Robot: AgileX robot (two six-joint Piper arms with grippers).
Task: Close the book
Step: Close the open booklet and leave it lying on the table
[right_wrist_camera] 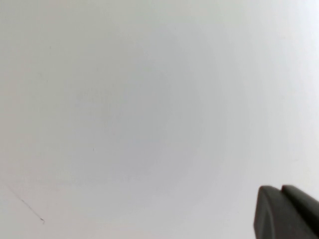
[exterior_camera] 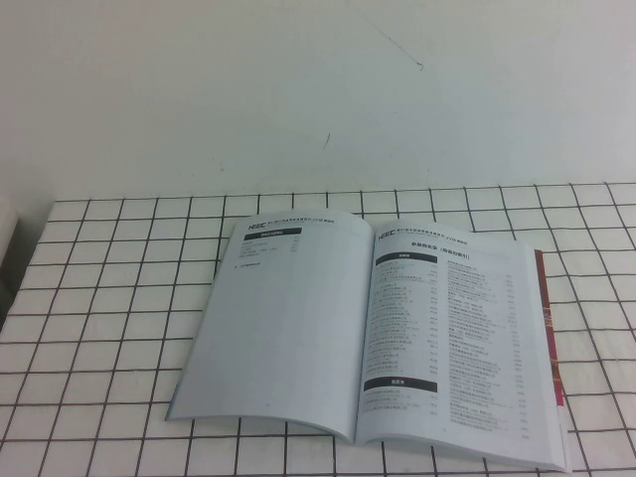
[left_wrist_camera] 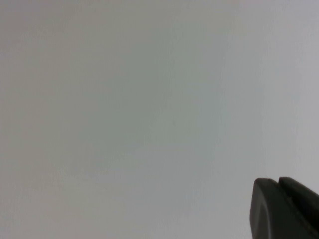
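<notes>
An open book (exterior_camera: 368, 338) lies flat on the table (exterior_camera: 99, 298), slightly right of centre in the high view. Its left page is mostly blank; the right page carries dense printed columns. A red cover edge (exterior_camera: 550, 328) shows along its right side. Neither arm appears in the high view. In the left wrist view, my left gripper (left_wrist_camera: 277, 180) shows only as two dark fingertips pressed together, against a plain white surface. My right gripper (right_wrist_camera: 281, 188) looks the same in the right wrist view, fingertips together and holding nothing. The book is in neither wrist view.
The table has a white top with a black grid. A white wall (exterior_camera: 318, 89) rises behind it, with a few small marks. A pale object (exterior_camera: 5, 234) sits at the table's far left edge.
</notes>
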